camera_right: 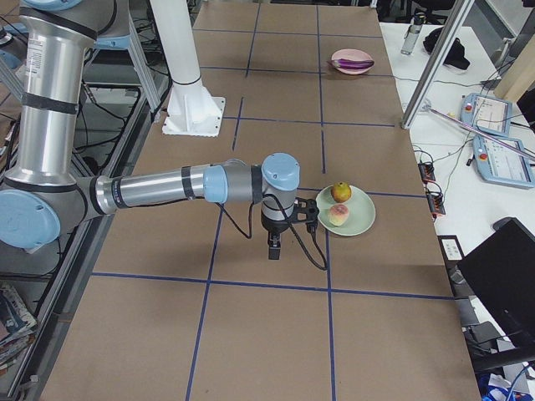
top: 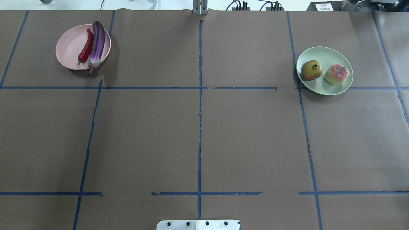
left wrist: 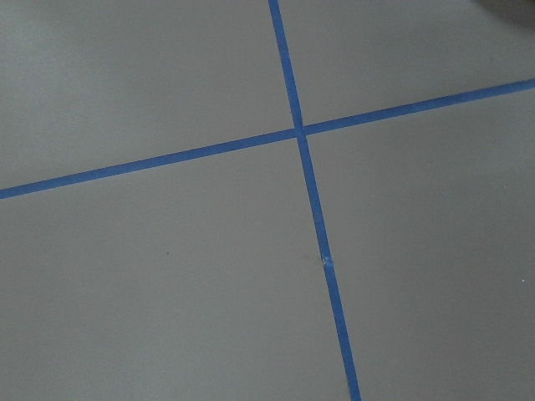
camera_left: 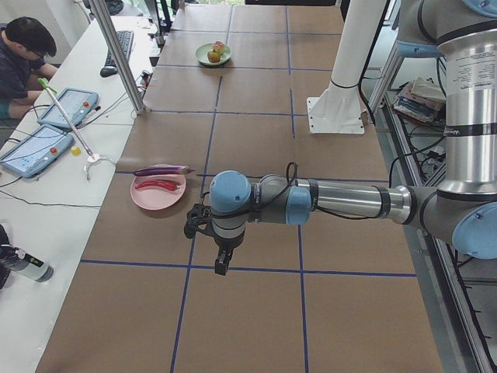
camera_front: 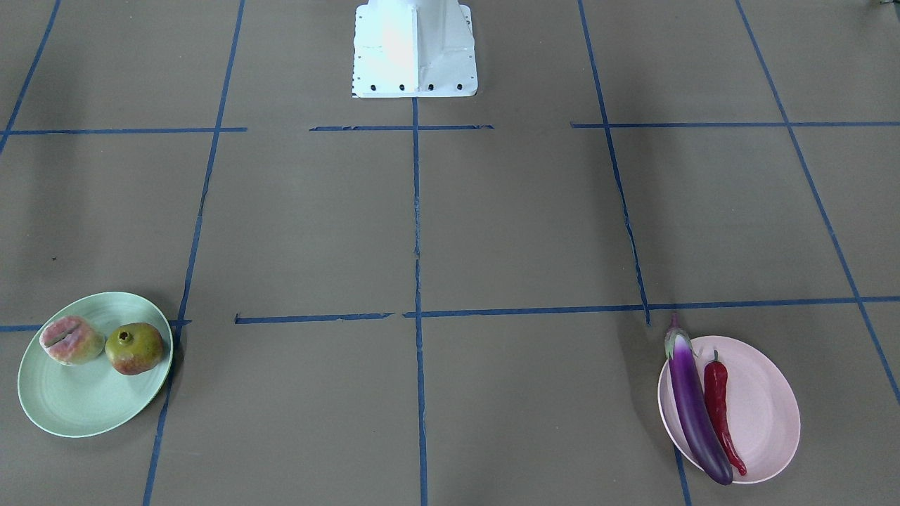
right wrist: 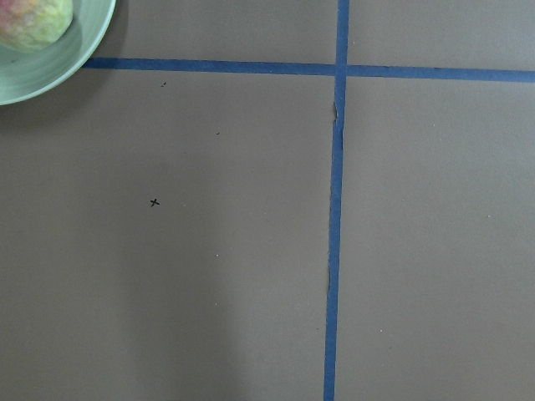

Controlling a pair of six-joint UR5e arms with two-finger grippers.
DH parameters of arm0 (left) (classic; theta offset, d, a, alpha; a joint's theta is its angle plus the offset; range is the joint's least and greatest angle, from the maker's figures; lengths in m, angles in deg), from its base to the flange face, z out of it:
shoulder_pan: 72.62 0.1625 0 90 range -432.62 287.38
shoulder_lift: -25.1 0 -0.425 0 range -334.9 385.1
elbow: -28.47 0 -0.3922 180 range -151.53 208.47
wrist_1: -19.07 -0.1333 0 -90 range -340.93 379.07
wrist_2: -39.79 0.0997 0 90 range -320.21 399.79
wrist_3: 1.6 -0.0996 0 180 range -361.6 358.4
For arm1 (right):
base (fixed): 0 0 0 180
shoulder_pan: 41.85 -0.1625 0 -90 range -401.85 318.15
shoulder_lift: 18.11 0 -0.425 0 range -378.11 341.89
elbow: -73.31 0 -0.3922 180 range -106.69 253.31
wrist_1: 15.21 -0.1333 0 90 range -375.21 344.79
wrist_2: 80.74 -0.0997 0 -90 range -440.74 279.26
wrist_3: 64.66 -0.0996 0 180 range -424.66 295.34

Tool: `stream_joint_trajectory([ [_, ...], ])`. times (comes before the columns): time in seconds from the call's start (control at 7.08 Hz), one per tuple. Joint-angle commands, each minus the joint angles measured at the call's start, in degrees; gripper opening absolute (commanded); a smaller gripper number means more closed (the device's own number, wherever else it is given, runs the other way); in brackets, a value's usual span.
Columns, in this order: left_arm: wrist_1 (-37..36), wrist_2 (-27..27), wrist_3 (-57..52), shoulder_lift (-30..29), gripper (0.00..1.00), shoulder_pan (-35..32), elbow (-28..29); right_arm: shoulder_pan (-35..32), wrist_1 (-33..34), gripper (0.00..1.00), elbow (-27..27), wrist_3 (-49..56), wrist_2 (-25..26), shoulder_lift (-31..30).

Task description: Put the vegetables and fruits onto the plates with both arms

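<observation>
The pale pink plate (top: 68,48) holds the purple eggplant (top: 98,41) and the red chili pepper (top: 86,48) side by side; the eggplant's stem end overhangs the rim. The mint green plate (top: 326,54) holds the pomegranate (top: 311,70) and the peach (top: 336,74). The left gripper (camera_left: 220,263) shows only in the exterior left view, above the table near the pink plate (camera_left: 155,196). The right gripper (camera_right: 273,247) shows only in the exterior right view, beside the green plate (camera_right: 355,221). I cannot tell whether either gripper is open or shut. The right wrist view shows a corner of the green plate (right wrist: 50,71) with the peach (right wrist: 33,21).
Brown paper with blue tape lines (top: 199,127) covers the table. The white robot base (camera_front: 415,49) stands at the robot's edge. A seated operator (camera_left: 19,54), tablets (camera_left: 35,148) and a metal post (camera_left: 116,54) are along the far side.
</observation>
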Motion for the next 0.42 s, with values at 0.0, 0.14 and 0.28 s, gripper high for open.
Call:
stream_joint_trajectory([
  [0.0,0.0,0.2,0.1,0.0,1.00,0.0,0.4,0.0,0.0,1.00,0.0,0.1,-0.4,-0.1],
  [0.14,0.0,0.0,0.1,-0.1,1.00,0.0,0.4,0.0,0.0,1.00,0.0,0.1,-0.4,-0.1],
  [0.28,0.1,0.0,0.1,-0.2,1.00,0.0,0.2,0.0,0.0,1.00,0.0,0.0,-0.4,-0.1],
])
